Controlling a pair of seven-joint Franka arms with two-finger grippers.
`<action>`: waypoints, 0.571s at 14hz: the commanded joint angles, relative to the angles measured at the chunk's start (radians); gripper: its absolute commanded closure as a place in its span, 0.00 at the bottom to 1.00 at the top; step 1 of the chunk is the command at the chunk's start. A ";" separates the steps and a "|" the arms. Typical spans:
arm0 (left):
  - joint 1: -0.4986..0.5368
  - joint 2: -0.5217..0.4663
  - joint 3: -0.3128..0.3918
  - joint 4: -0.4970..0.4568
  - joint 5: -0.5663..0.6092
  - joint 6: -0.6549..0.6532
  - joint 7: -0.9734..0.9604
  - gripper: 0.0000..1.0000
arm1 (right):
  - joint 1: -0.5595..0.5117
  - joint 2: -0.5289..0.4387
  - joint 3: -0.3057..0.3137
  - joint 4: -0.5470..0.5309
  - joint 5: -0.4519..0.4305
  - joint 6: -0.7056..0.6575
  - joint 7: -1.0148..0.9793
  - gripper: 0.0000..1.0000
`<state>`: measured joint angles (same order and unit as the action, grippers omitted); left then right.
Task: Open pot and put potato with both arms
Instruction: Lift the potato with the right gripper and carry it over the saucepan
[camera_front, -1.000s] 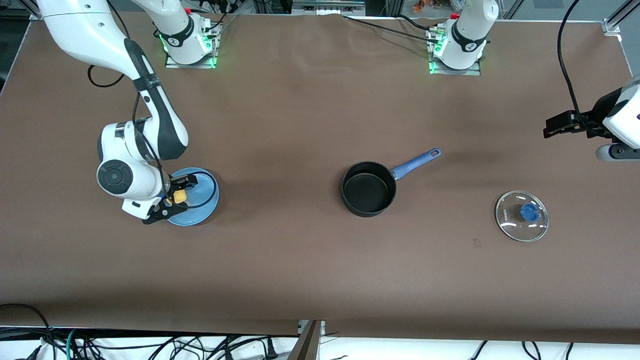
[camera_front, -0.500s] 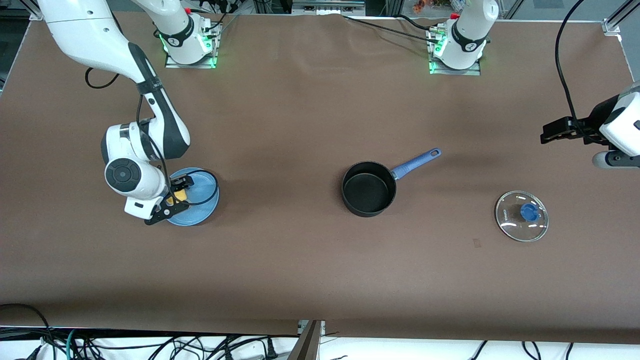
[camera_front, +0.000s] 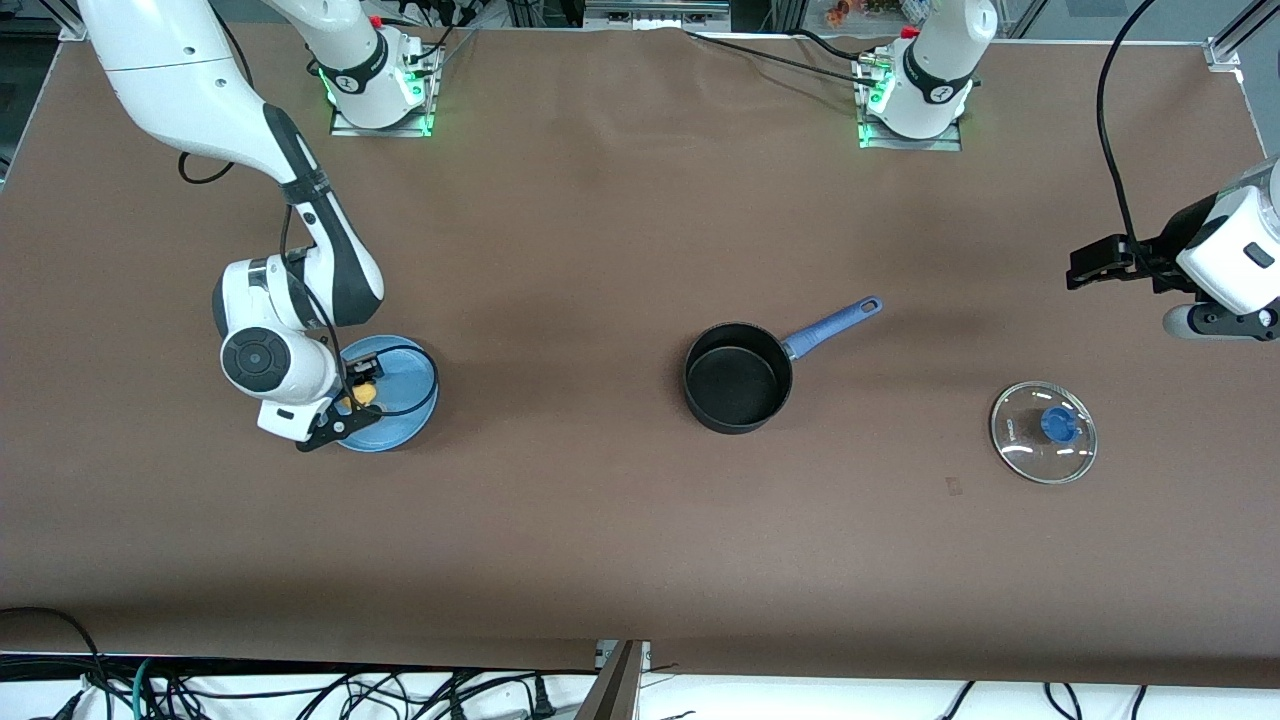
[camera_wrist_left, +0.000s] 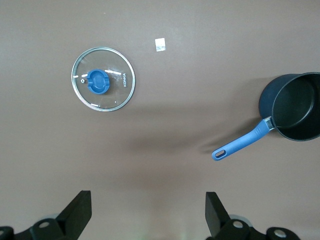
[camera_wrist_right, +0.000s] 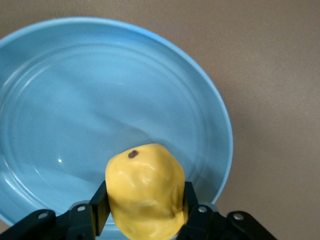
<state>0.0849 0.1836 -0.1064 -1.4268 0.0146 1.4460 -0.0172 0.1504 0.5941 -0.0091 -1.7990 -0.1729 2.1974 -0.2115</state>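
Front view: the small round black saucepan (camera_front: 738, 376) sits open near the table's middle, its long blue handle (camera_front: 832, 322) pointing toward about two o'clock, hole end outermost. The round glass lid with the blue knob (camera_front: 1043, 432) lies flat on the brown table (camera_front: 600, 520), well apart from the pot, toward the left arm's end. The flat light-blue plate (camera_front: 400, 400) rests at the right arm's end. The right gripper (camera_front: 352, 400) is over the plate, wrist bent downward, with the lumpy yellow potato (camera_front: 362, 395) only partly visible between its fingers. Compared with a second ago, less of the potato shows and the right wrist has shifted slightly toward the pot; the left arm's wrist has moved a little inward from the table's edge. The left gripper (camera_front: 1092, 267) hangs over bare table at that end, pointing nearly straight down.

Left wrist view: the left gripper's (camera_wrist_left: 147, 215) fingers stand wide apart with nothing between them, above bare table; lid (camera_wrist_left: 103, 85) and pot (camera_wrist_left: 295, 107) lie below, the handle's long axis running to eight o'clock.

Right wrist view: the right gripper (camera_wrist_right: 145, 205) is clamped on both sides of the potato (camera_wrist_right: 145, 190), above the plate (camera_wrist_right: 75, 100).
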 joint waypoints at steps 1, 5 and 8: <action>-0.005 0.051 0.004 0.084 -0.009 -0.016 -0.003 0.00 | -0.002 -0.020 0.006 0.054 0.035 -0.053 -0.002 0.89; -0.005 0.062 0.002 0.092 -0.008 -0.016 -0.003 0.00 | 0.035 -0.014 0.011 0.225 0.209 -0.259 0.114 0.89; 0.001 0.062 0.004 0.092 -0.012 -0.016 -0.001 0.00 | 0.124 -0.014 0.012 0.277 0.246 -0.320 0.318 0.88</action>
<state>0.0850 0.2307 -0.1059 -1.3712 0.0146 1.4464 -0.0172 0.2082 0.5775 0.0046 -1.5566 0.0406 1.9213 -0.0235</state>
